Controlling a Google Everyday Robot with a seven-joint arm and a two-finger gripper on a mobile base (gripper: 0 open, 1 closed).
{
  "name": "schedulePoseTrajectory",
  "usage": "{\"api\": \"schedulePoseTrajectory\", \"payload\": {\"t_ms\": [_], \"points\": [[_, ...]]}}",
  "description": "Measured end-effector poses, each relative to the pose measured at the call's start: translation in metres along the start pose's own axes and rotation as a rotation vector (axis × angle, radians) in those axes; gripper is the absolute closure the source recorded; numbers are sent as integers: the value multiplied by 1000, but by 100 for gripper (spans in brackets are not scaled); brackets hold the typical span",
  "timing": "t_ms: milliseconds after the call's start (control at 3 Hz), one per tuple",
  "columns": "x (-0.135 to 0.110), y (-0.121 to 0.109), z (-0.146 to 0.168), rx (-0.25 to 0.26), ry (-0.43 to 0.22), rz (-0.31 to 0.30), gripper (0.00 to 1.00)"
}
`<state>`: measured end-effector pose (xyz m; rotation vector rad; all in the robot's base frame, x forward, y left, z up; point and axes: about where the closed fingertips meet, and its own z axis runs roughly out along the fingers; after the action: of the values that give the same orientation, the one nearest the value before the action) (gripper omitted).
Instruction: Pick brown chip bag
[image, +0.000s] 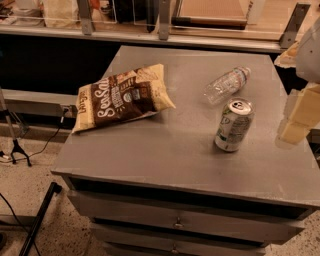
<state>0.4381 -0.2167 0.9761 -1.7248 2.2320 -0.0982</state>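
Grey metal drawer fronts (175, 222) sit nearest the camera, below the flat grey top of the cabinet (165, 155). On that top, toward the near right, a silver-and-green aluminium soda can (233, 125) stands upright. Just right of it, at the picture's right edge, the pale cream-yellow blocky gripper (299, 120) hangs over the cabinet's right margin, apart from the can and touching nothing. Whether it is spread or closed I cannot tell; it appears to carry nothing.

Farther back on the left lies the puffy crinkled brown chip bag (122, 97) with cream-yellow ends and white "Sea Salt" lettering. It rests flat, angled, one end reaching the cabinet's left edge. Across from it, a clear plastic water bottle (226, 85) lies on its side at the back right. Beyond the cabinet runs a pale shelf rail (200, 37).

As for progress, the pick looks barely begun: the bag lies untouched and well apart from the gripper, on the opposite side. Crossing over, descending, gripping and lifting all remain.
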Motion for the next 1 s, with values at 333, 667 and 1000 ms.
{"api": "schedulePoseTrajectory", "payload": {"t_ms": [333,667,1000], "points": [[0,0,0,0,0,0,0],[-30,-12,10,-3,-42,-73,0],[-78,-27,24,-11,-102,-179,0]]}}
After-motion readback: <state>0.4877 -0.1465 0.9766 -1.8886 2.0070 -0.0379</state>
